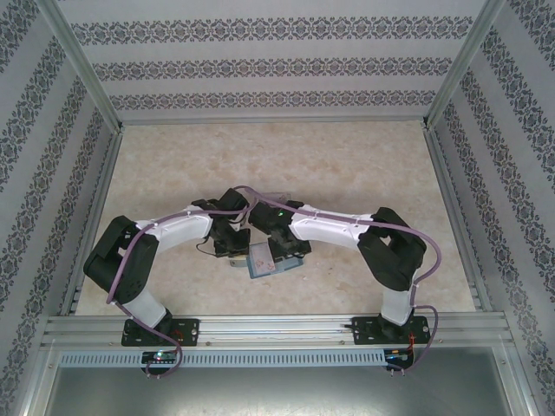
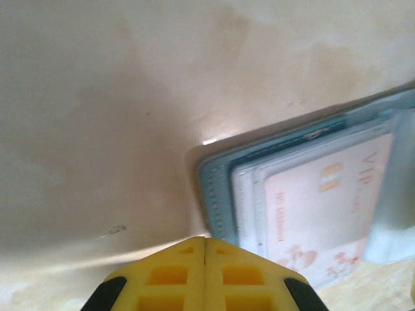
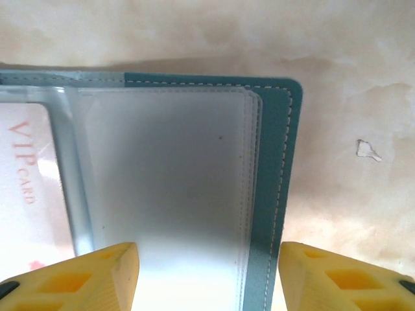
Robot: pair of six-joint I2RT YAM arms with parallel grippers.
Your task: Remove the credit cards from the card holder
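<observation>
**Top view.** The holder is located on the table, near the front edge and midway between the two arm bases. It is seen as a small blue-grey patch lying open and flat. Both arms are folded inward over it. The left gripper is placed at its left side and the right gripper at its right side. Finger spacing cannot be told from this view.

**Left wrist view.** The left gripper is seen with its yellow fingers pressed together along a single seam, and nothing is seen between them. The holder lies open just beyond the fingertips, to the right. A teal border with a rounded corner is shown, with clear sleeves stacked inside it. A card is seated in a sleeve. It is white to pale pink, with a gold chip, "VIP" lettering and a red-pink pattern at one corner.

**Right wrist view.** The right gripper is spread wide. One finger is placed over the sleeves near the fold, and the other just outside the teal edge. Contact cannot be told. The holder is shown as a teal panel with white stitching and a rounded corner, covered by frosted sleeves. The card, marked "VIP CARD" in pink, is seen in the adjoining panel at the left.
</observation>
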